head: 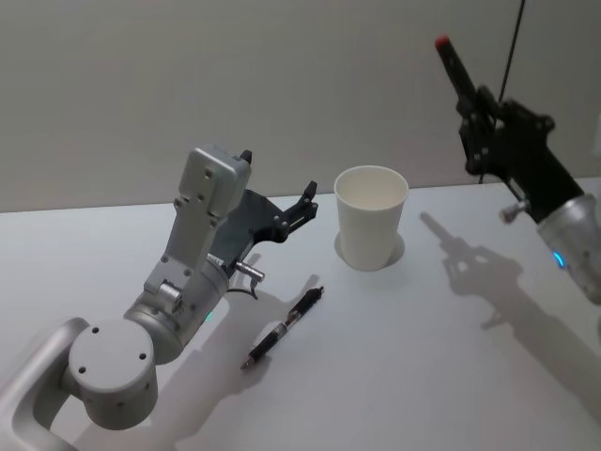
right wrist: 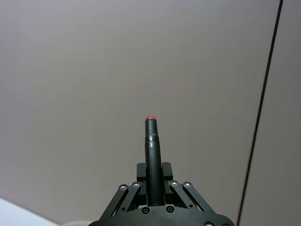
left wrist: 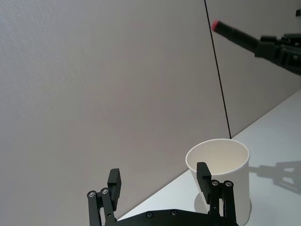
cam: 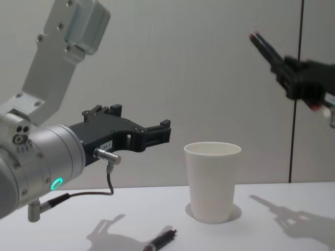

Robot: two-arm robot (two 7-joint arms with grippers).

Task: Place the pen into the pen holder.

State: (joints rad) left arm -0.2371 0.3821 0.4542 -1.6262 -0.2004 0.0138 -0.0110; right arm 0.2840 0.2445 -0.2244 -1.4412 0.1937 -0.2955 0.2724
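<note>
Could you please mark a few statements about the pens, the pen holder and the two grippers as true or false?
1. The right gripper is shut on a red-tipped pen, raised in the air. True.
2. The pen holder lies on its side. False: it stands upright on the table.
3. A second pen lies flat on the table, apart from the pen holder. True.
4. The left gripper grips the pen holder. False: its fingers are open, and it hovers beside the pen holder without touching it.
5. A pen stands inside the pen holder. False: the head view shows it empty.
</note>
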